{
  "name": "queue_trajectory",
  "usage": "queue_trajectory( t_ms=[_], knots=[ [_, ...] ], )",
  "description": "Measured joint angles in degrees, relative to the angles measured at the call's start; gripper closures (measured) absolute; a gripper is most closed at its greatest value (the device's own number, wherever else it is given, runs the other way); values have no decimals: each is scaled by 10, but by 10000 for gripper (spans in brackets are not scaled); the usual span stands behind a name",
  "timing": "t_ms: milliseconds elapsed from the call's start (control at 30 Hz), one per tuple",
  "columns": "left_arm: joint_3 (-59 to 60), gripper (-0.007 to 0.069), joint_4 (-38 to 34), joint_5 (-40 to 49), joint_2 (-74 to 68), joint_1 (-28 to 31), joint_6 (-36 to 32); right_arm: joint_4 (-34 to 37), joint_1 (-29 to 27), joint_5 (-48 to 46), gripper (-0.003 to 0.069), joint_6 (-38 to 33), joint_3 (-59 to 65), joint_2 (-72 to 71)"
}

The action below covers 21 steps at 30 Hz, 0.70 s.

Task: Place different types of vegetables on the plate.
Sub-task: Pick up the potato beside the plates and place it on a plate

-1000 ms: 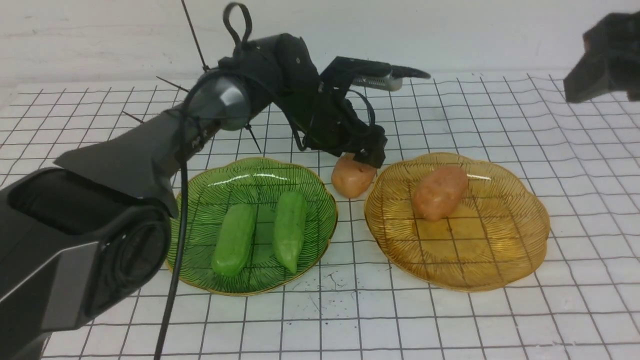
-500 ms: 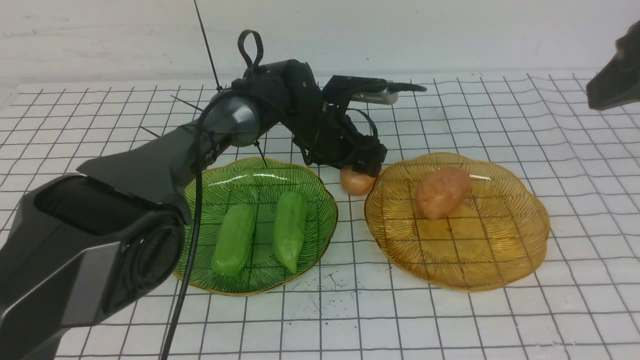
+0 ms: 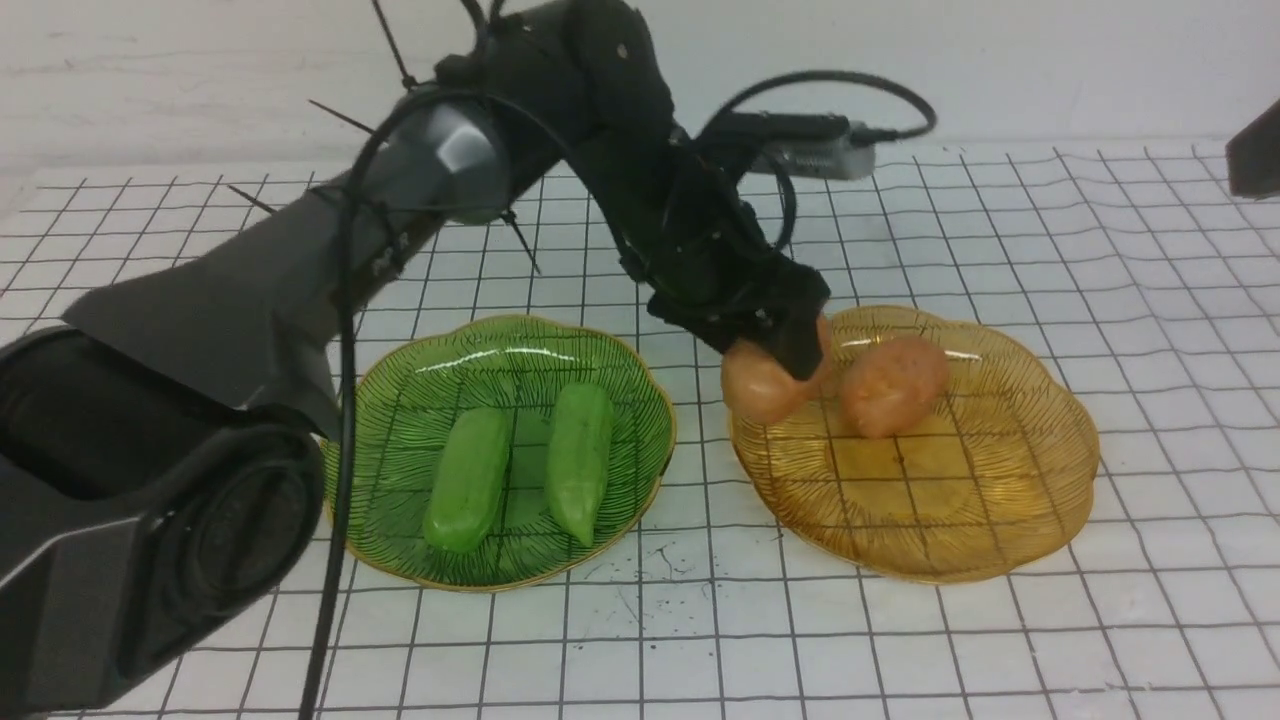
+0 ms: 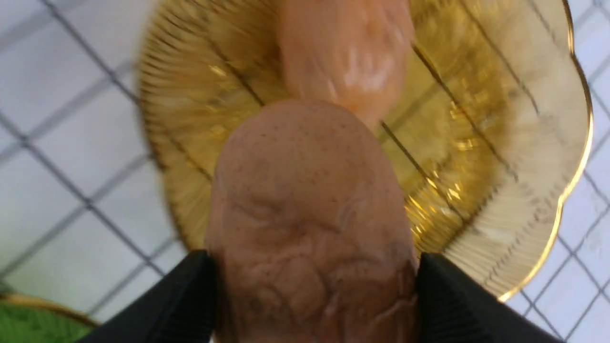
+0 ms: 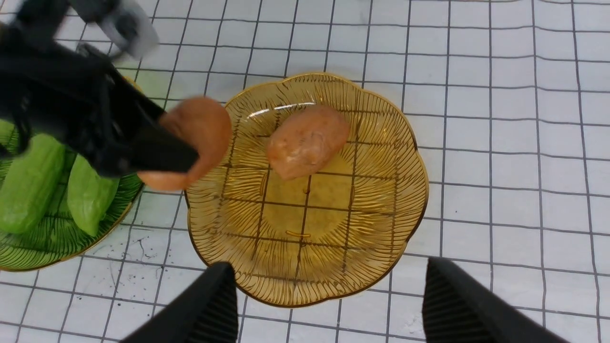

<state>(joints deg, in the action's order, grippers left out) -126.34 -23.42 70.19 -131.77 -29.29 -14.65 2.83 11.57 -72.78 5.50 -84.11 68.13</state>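
1. Two scalloped, ribbed, translucent plates lie side by side on the white desk point(image 3: 1100, 650) ruled with a black grid. A green plate point(image 3: 420, 365) sits toward the desk's left side and an amber plate point(image 3: 1000, 545) toward its right. A narrow strip of grid separates their rims.
2. Left gripper point(image 3: 785, 352): the black jaws are clamped on an oval orange-brown toy potato point(image 3: 752, 392), one finger against each flank in the left wrist view. The potato hangs over the amber plate's rim on the side facing the green plate. It does not touch that rim.
3. A second orange-brown potato point(image 3: 893, 385) rests in the far half of the amber plate, near the gripped one. The right wrist view shows a gap between them. The plate's near half shows bare ribbed surface.
4. Two smooth light-green cucumber-like pieces lie parallel in the green plate: a blunt-ended piece point(image 3: 467, 492) and a pointed piece point(image 3: 580, 462), its tip toward the desk's near edge.
5. Right gripper point(image 5: 329, 269): jaws parted with nothing between them, held high, off to the right of the amber plate.
6. Open room: unbroken grid runs along the desk's near edge, from the amber plate to the right edge, and behind both plates to the far edge. The left arm point(image 3: 250, 300) crosses the near left corner.
7. Surface and room: dark specks point(image 3: 650, 570) mark the desk before the gap between the plates. A pale wall point(image 3: 1000, 60) rises at the far edge.
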Motion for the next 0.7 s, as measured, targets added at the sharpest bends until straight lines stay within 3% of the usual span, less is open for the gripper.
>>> queue_trajectory(
  t_ms=[300,433,500,667,700],
  knots=[
    [0,127,33,-32,-18,-56,1,1,0,0,184,0,0,-5],
    [0,-29,34,-31,-18,-67,3,1,0,0,184,0,0,-56],
    [0,-55,32,-28,-18,-67,7,1,0,0,187,-1,0,-90],
    [0,-52,32,-19,-17,-67,26,4,0,-2,227,-5,4,-162],
    [0,-8,34,-7,-12,-67,30,11,0,-2,270,-11,15,-193]
  ],
)
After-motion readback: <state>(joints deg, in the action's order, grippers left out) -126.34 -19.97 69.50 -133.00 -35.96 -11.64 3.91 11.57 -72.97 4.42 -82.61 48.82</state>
